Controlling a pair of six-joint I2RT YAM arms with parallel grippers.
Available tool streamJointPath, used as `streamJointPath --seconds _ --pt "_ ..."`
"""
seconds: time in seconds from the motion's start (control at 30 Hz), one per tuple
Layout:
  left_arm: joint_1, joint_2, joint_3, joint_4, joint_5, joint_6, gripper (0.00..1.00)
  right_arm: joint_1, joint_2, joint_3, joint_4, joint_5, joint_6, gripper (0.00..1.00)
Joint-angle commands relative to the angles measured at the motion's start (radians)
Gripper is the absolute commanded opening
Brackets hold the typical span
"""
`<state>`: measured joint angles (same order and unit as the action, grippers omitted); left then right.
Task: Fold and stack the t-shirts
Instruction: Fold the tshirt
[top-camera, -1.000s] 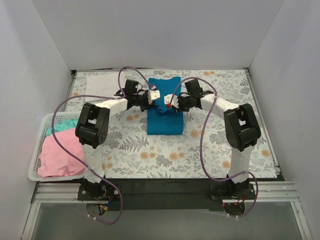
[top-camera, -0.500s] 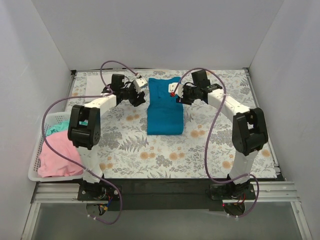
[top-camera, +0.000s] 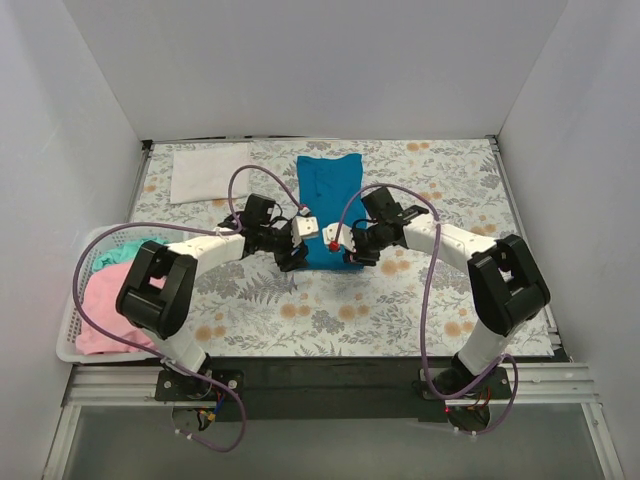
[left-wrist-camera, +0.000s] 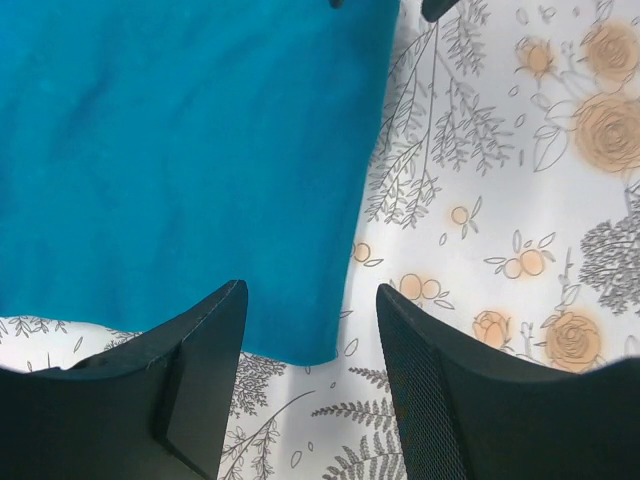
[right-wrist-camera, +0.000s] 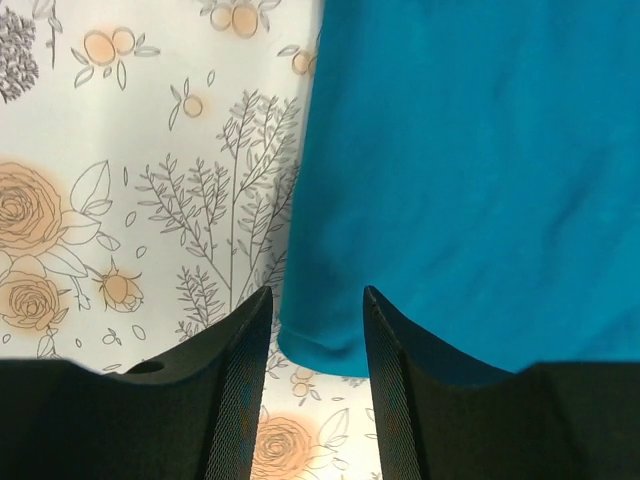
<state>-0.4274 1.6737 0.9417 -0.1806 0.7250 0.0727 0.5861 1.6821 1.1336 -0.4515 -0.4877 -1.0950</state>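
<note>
top external view: the teal-blue t-shirt (top-camera: 330, 195) lies flat at mid-desk (top-camera: 420, 310), a long smooth rectangle of soft cloth on a flower-printed cover. far left of it lies a folded white t-shirt (top-camera: 205, 172). nearer left, a white slatted basket (top-camera: 70, 325) holds crumpled pink (top-camera: 105, 305) and mint (top-camera: 125, 250) shirts. both arms hide parts of its near edge. the left jaws and right jaws stand apart, empty, each astride one near corner.

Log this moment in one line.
teal shirt: flat, not held | left gripper: open, astride its near-left corner | right gripper: open, astride its near-right corner
</note>
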Motion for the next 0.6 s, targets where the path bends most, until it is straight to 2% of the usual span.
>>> streamJointPath --seconds 0.0,0.33,0.43,0.47,0.57 --pt "0.006 0.018 -0.001 0.029 -0.021 0.067 0.53 -0.006 0.017 -0.024 0.057 0.008 0.037 0.48" --pt "-0.02 0.113 -0.05 0.063 -0.088 0.153 0.53 0.001 0.08 -0.127 0.102 0.072 -0.003 0.5" --pt "-0.02 0.135 -0.052 0.064 -0.11 0.162 0.46 0.0 0.055 -0.15 0.123 0.109 0.009 0.5" --pt "-0.02 0.138 -0.053 0.063 -0.119 0.168 0.38 -0.006 0.044 -0.149 0.126 0.115 0.017 0.51" --pt "-0.02 0.138 -0.055 0.056 -0.125 0.176 0.27 -0.034 -0.002 -0.123 0.12 0.123 0.072 0.5"
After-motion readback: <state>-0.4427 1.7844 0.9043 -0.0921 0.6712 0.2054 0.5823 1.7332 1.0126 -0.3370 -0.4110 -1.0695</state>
